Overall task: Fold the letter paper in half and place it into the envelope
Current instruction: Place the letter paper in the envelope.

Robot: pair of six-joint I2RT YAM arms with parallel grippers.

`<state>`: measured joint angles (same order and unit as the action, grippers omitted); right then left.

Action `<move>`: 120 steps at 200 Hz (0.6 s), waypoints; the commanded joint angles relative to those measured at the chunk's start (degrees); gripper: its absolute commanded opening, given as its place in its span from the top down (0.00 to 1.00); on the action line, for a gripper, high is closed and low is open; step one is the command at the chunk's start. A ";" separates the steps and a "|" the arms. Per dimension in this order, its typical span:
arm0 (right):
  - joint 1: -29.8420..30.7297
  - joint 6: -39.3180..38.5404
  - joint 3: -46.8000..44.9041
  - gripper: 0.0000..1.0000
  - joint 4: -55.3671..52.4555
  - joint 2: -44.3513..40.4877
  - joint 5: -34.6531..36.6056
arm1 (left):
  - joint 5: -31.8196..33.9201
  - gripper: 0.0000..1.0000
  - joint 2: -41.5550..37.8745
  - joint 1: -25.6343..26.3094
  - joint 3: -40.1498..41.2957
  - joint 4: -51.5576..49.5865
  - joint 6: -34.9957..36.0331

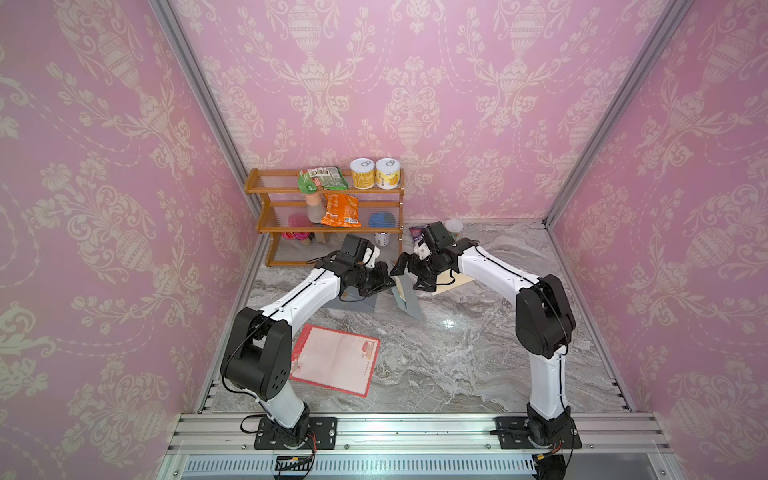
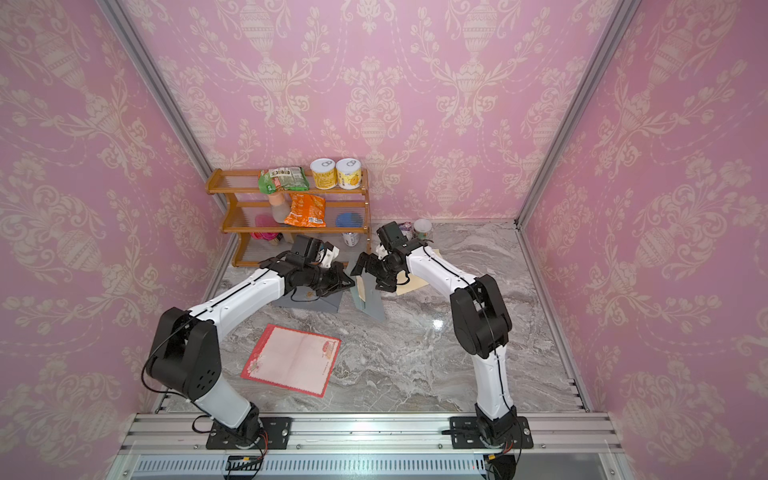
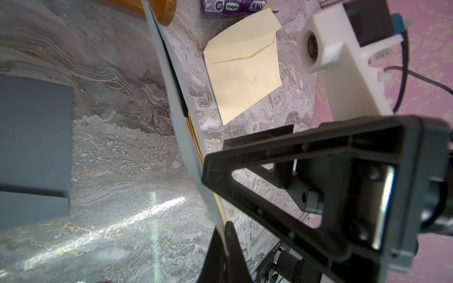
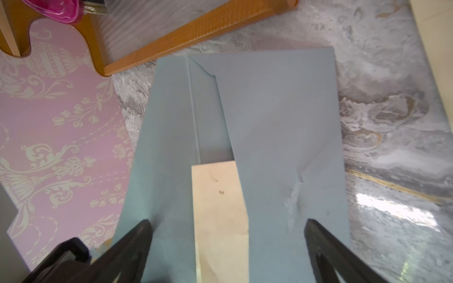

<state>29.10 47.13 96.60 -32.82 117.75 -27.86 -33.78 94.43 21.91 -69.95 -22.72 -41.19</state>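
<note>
- Left gripper (image 1: 390,279): jaws closed, pinching 1 edge of the grey envelope (image 1: 409,305). In the left wrist view that edge runs in between the 2 fingers (image 3: 236,257).
- Right gripper (image 4: 228,245): jaws spread wide, 1 finger at each long side of the grey envelope (image 4: 282,134), gripping nothing. Whether a finger touches the paper, cannot tell.
- In both top views the 2 grippers meet tip to tip at the grey envelope's upper end.
- Grey envelope: lifted off flat and tilted on edge, flap laid open, mouth toward the right gripper.
- Cream sheet (image 4: 218,208): partly inside the grey envelope's mouth. The rest sticks out between the right gripper's fingers.
- Red-bordered letter paper (image 1: 334,359): flat and unfolded on the marble table (image 1: 457,353). It lies well apart from the grey envelope, on the side of the left arm's base, with 1 faint crease across its middle.
- Second grey envelope (image 1: 357,303): flat on the table just beside the grey envelope, under the left gripper.
- Cream envelope (image 3: 245,73): flat, just beside the grey envelope on the right arm's side.
- Wooden rack (image 1: 324,208): behind the grey envelope, at the back wall.
</note>
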 commanded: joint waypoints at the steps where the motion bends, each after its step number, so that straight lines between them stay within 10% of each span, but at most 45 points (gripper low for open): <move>1: 0.30 -0.35 -0.68 0.00 0.25 2.57 -0.77 | -4.16 1.00 -1.36 0.15 0.34 3.17 1.69; 120: -0.54 -6.38 -5.70 0.00 -4.45 3.54 3.83 | -2.62 1.00 -1.45 0.06 2.59 3.45 1.96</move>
<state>28.51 43.94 92.23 -32.64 119.83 -25.65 -36.23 94.41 21.91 -68.27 -21.71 -41.19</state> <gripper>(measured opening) 0.995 0.039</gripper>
